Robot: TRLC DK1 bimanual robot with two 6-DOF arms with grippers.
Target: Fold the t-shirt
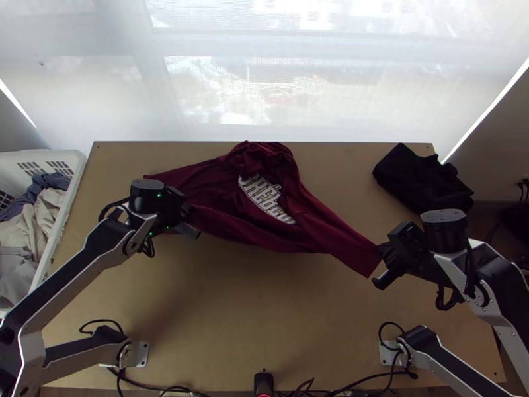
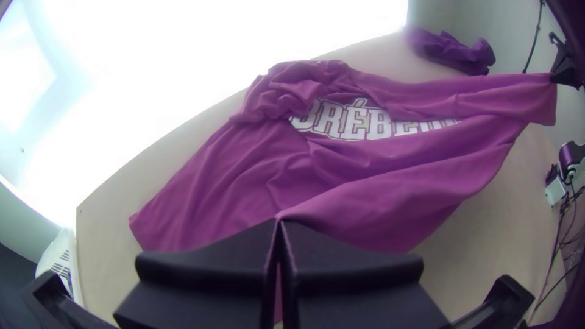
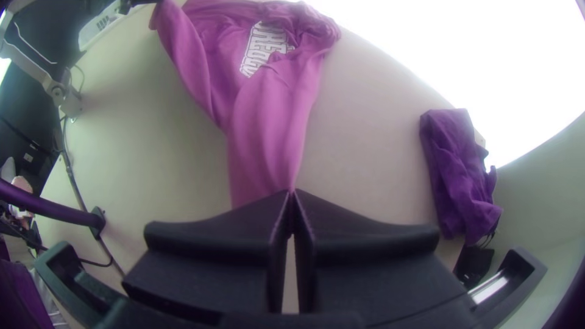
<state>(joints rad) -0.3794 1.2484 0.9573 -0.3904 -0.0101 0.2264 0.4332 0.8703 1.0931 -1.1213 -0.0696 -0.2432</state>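
We're pinching the maroon shirt [image 1: 231, 215] with left gripper [image 2: 279, 222] and right gripper [image 3: 291, 192] – top view, it runs toward ten o'clock from the right one.

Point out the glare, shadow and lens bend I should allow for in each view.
Top view: bright window, soft shadow on the table near the shirt, folds in the black cloth hard to read. Left wrist view: window side washed out to white, table's edge bowed. Right wrist view: similar glare, curved table edge, dark corners.
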